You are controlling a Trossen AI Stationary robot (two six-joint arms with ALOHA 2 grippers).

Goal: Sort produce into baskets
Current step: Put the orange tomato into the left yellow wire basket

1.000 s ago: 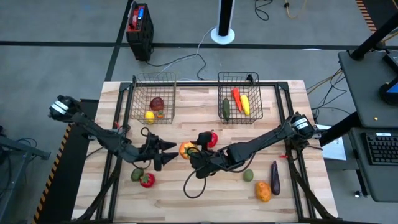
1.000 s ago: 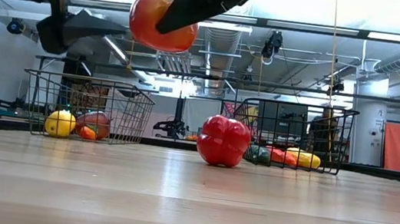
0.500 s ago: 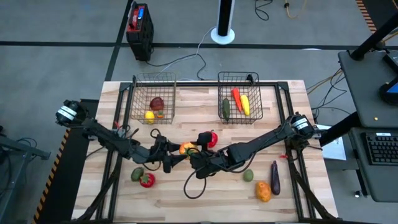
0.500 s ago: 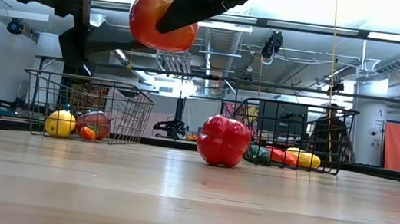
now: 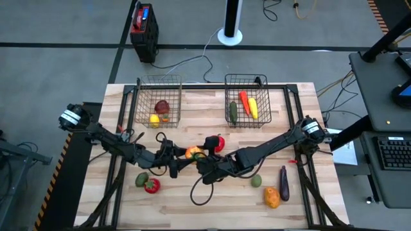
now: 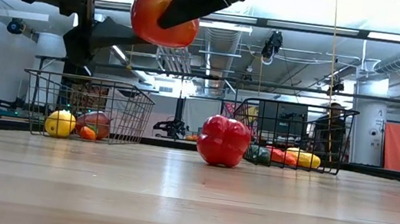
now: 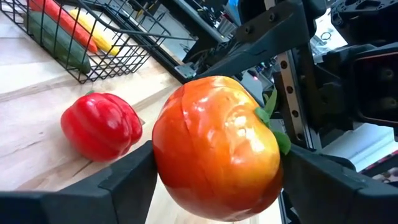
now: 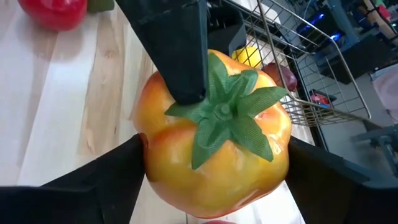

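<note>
An orange-red toy tomato with a green leafy top (image 5: 192, 153) was held above the wooden table (image 5: 212, 199) by both grippers
The left gripper (image 7: 214, 180) and right gripper (image 8: 214, 171) were closed on its opposite sides, both arms stretched low toward mid-table, in front of the two dark wire baskets (image 5: 158, 102)

A red-orange tomato (image 6: 165, 18) with a green stem hangs above the table, fingers on both sides.

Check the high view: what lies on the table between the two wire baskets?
Nothing: bare wood separates the left basket from the right basket. The high view shows it plainly.
</note>
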